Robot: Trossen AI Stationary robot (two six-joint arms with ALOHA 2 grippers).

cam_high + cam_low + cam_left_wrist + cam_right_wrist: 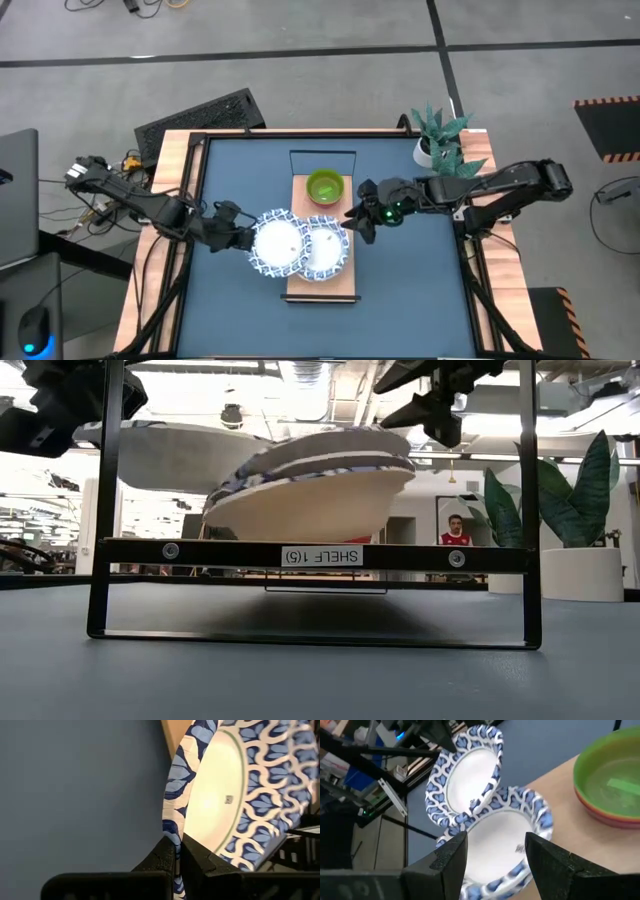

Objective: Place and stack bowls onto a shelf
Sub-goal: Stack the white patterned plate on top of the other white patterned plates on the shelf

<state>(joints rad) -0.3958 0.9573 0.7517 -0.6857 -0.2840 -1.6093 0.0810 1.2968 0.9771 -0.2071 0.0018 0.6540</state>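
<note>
The light wood shelf [322, 285] runs near to far at the table's middle. A green bowl [323, 186] sits on its far part, nested on a red one [600, 810]. A stack of white blue-rimmed dishes [328, 252] rests on the near part. My left gripper [243, 238] is shut on another such dish [275, 243], which overlaps the stack's left rim. My right gripper [358, 222] hovers open just right of the stack, fingers [451, 857] spread above it. The purple and yellow bowls are hidden. My left gripper pinches the dish's rim [172, 832] between its two fingers, at the edge that faces the table's left. The fingers come in steeply downward from the left. The dish [170, 450] is tilted and lifted off the table. Its right edge [482, 805] lies over the stack's rim; whether they touch, I cannot tell.
A white plant pot with green leaves [432, 148] stands at the table's far right corner. The shelf's black frame [320, 556] rises above the blue tabletop [240, 180]. A black slab lies beyond the far left edge. A person [456, 530] stands far behind.
</note>
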